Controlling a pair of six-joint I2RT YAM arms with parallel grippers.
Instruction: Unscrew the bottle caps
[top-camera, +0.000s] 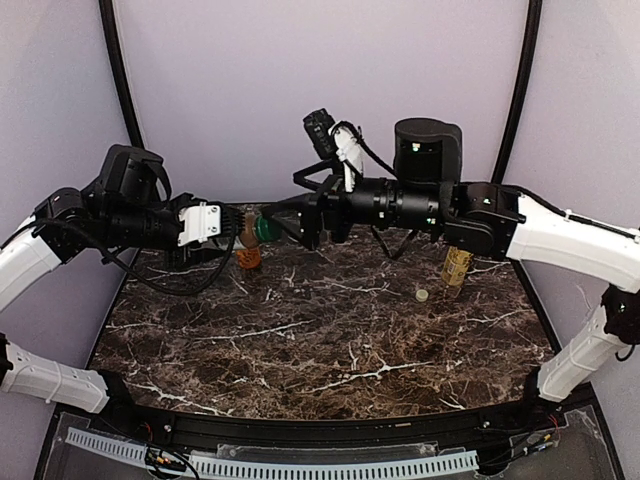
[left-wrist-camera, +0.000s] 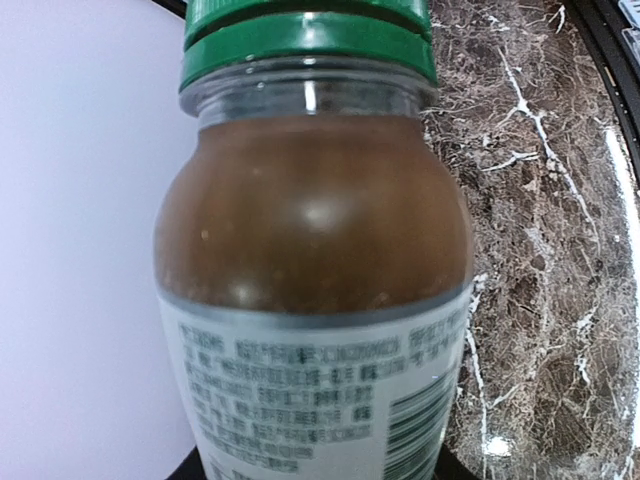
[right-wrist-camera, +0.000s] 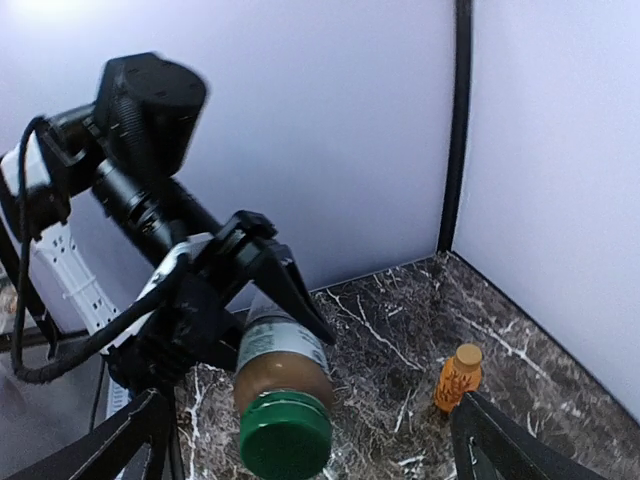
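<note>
— Well, what does the left arm have?

— Left gripper (top-camera: 238, 228) pinches the clear bottle (left-wrist-camera: 315, 250) by its lower half. The bottle lies on its side in the air, over the back edge of the bench (top-camera: 330, 340), left of the middle. It holds brown liquid under a white label and fills my left wrist view. The green cap (left-wrist-camera: 305, 40) is still screwed on and points toward the right arm.

— And the right arm?

— It reaches across from the right, level with the bottle. Right gripper (top-camera: 292, 228) is spread wide. On its wrist view I see the fingers (right-wrist-camera: 505, 445) low at either side of the green cap, well apart from it and touching nothing.

— Where are the other bottles?

— Orange bottle (right-wrist-camera: 458, 380) stands upright near the back edge, below the held one, with the gold-orange cap (right-wrist-camera: 468, 353) on. Tea bottle (top-camera: 457, 268) stands upright toward the back right corner. The right arm hides its neck, so I cannot tell what sits on top.

— Anything loose?

— Cream cap (top-camera: 423, 295) lies on the bench just beside the tea bottle, on its near left side and apart from the arm above.
</note>
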